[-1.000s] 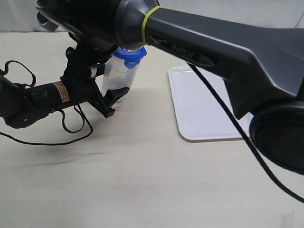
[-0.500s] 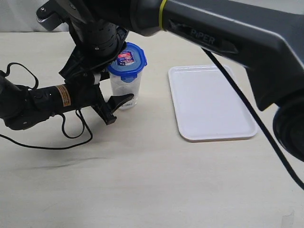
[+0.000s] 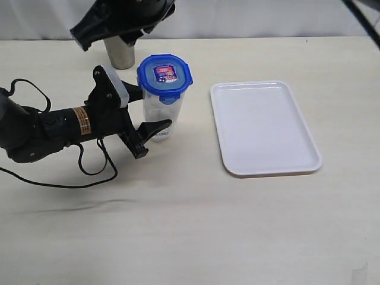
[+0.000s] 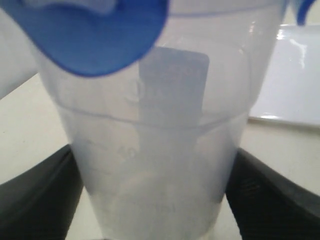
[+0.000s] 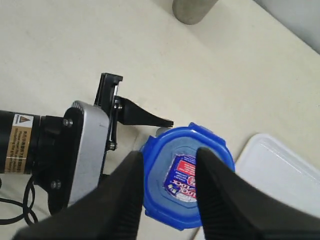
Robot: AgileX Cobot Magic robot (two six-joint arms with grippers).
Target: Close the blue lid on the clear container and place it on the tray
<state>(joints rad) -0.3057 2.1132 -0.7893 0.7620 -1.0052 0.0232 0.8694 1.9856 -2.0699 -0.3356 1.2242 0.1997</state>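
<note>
From where I stand, the bare counter (image 3: 190, 225) comes first. Beyond it, off to the right, lies the white tray (image 3: 264, 127), with nothing on it. To the left and about as near, the left end effector (image 3: 153, 110) reaches in low from the side, its black jaws pressed to either wall of the clear container (image 3: 155, 116), which stands upright on the counter, apart from the tray. The blue lid (image 3: 164, 74) sits square on its mouth, so I take the closing step to be all but done. One flap hangs down at the front, and I cannot tell whether every flap is latched. Next, by my reckoning, is the carry: lift the container straight up, keep it level, bring it over the tray and set it down upright inside the rim before letting go. As for writing, the red-and-white sticker (image 3: 166, 73) on the lid, the barcode label (image 3: 160, 135) by the base and the orange warning label (image 3: 80, 119) on the left arm are all too small to read. Furthest back stands a grey steel cup (image 3: 122, 54), and high above the lid hangs the right end effector (image 5: 169, 151), fingers parted and holding nothing.
</note>
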